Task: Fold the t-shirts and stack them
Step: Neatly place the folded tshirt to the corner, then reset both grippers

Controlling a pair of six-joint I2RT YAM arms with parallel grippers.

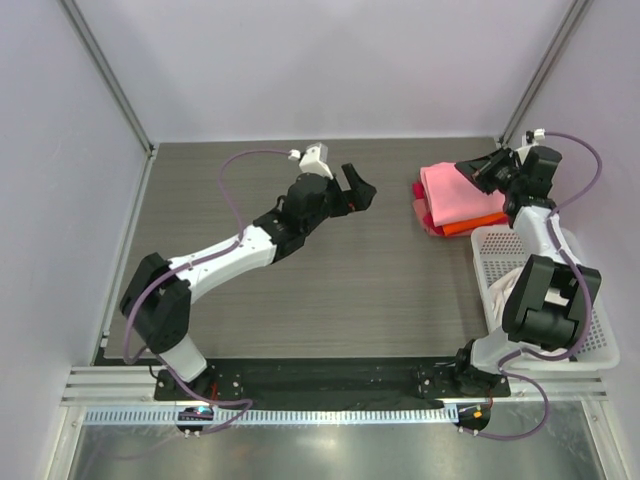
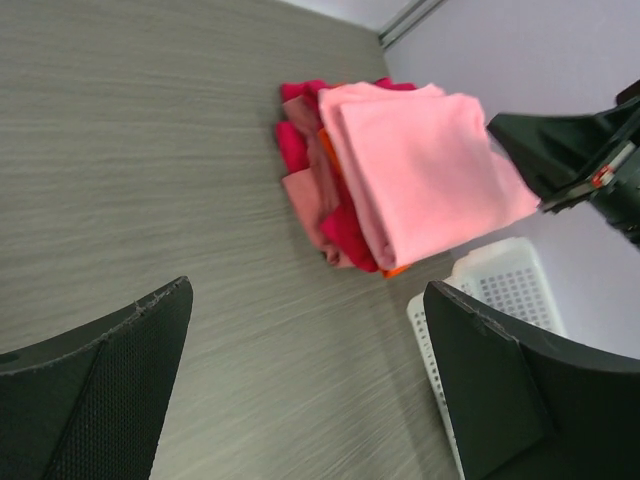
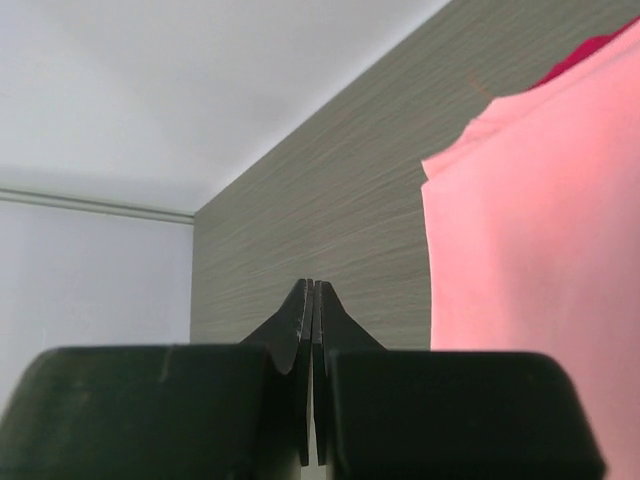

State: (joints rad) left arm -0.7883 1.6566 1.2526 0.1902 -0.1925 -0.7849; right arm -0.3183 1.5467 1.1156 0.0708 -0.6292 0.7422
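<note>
Peeking under pink t-shirt (image 1: pixel 455 193), orange t-shirt (image 1: pixel 489 227) edge

Far right of the desk (image 1: pixel 330 290), there's the stack of t-shirts (image 1: pixel 455 200), one on another, the top t-shirt (image 2: pixel 420 170) lying flat over the rest. Just in front of the stack, hard along the desk's right edge, sits the basket (image 1: pixel 497 258). The right claw (image 1: pixel 480 172) is at the stack's far right corner. The left claw (image 1: pixel 362 190) hangs over the far middle of the desk, left of the stack and apart from it.
</note>
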